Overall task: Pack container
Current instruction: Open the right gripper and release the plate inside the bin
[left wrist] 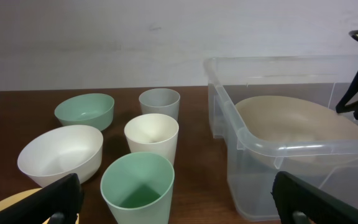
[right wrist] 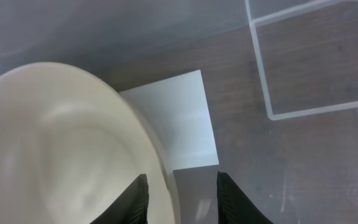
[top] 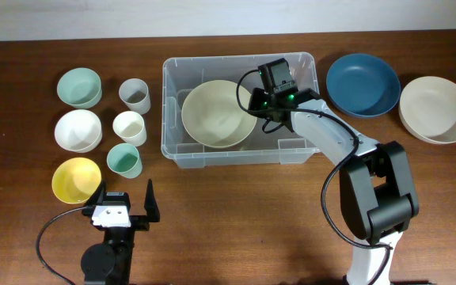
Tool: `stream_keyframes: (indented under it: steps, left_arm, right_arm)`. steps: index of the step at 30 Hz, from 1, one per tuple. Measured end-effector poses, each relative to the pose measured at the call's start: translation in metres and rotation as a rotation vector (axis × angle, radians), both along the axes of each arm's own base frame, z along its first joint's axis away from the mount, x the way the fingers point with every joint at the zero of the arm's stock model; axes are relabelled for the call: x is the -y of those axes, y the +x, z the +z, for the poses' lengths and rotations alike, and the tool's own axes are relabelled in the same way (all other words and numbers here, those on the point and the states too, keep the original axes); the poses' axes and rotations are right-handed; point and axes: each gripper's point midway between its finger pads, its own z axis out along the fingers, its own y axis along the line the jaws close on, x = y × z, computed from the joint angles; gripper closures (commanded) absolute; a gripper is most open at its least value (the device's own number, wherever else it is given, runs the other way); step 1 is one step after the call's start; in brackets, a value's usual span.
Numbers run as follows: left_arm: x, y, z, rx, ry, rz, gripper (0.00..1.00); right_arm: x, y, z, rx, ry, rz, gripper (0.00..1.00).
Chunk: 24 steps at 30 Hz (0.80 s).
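Note:
The container (top: 167, 111) is a large clear bin at the table's centre back, with a white label (right wrist: 173, 118) on its base. A cream bowl (top: 216, 115) lies inside it, towards the left end. My right gripper (top: 253, 101) reaches down into the container at the bowl's right rim. In the right wrist view its jaws (right wrist: 182, 199) straddle that rim of the bowl (right wrist: 61, 143): one finger is over the bowl's inside, and a clear gap separates the rim from the other finger. My left gripper (top: 125, 198) stands wide open and empty near the front left.
Left of the container are a mint bowl (top: 79, 86), a white bowl (top: 77, 130), a yellow bowl (top: 76, 179), a grey cup (top: 134, 95), a cream cup (top: 129, 127) and a green cup (top: 123, 160). A blue bowl (top: 362, 83) and a cream bowl (top: 438, 108) sit right of it.

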Motion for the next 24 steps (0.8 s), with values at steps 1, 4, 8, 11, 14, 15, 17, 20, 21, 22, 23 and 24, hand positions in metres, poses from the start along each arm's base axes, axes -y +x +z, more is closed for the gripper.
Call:
stream_keyframes:
  steps: [1,4,8,11,14,15,17,20,21,22,23,24]
  left_arm:
    - [0.0000,0.0000,0.0000,0.000,0.000,0.000,0.00]
    - [0.0000,0.0000,0.0000,0.000,0.000,0.000,0.00]
    - [0.0000,0.0000,-0.0001,0.000,0.000,0.000,0.00]
    - [-0.0001,0.0000,0.0000,0.000,0.000,0.000,0.00]
    - [0.0000,0.0000,0.0000,0.000,0.000,0.000,0.00]
    - [0.0000,0.0000,0.0000,0.000,0.000,0.000,0.00]
    - [-0.0001,0.0000,0.0000,0.000,0.000,0.000,0.00]
    - [0.0000,0.0000,0.0000,0.000,0.000,0.000,0.00]
    - [0.0000,0.0000,0.0000,0.000,0.000,0.000,0.00]
    - [-0.0001,0.0000,0.0000,0.000,0.000,0.000,0.00]
    - [0.0000,0.0000,0.0000,0.000,0.000,0.000,0.00]
    - [-0.0001,0.0000,0.0000,0.000,0.000,0.000,0.00]
  right_arm:
    - [-0.0003,0.0008,0.0007,0.004,0.001,0.000,0.68]
    - [-0.0006,0.0015,0.0012,0.007,0.003,0.000,0.69]
    - [-0.0007,0.0016,0.0011,0.007,0.003,0.000,0.69]
    - [-0.0012,0.0026,0.0004,0.010,0.005,0.001,0.69]
    - [-0.0019,0.0030,-0.0035,0.005,0.006,0.002,0.69]
    - [-0.0018,0.0028,-0.0052,0.002,0.005,0.002,0.69]
    - [-0.0023,0.0023,-0.0079,-0.004,0.006,0.004,0.69]
    - [-0.0034,0.0032,-0.0082,-0.001,0.010,0.006,0.69]
    - [-0.0036,0.0037,-0.0079,0.001,0.011,0.006,0.69]
    - [-0.0043,0.0040,-0.0075,0.002,0.014,0.009,0.69]
    - [-0.0049,0.0043,-0.0072,0.004,0.018,0.009,0.69]
    - [-0.0057,0.0041,-0.0071,0.003,0.021,0.012,0.69]
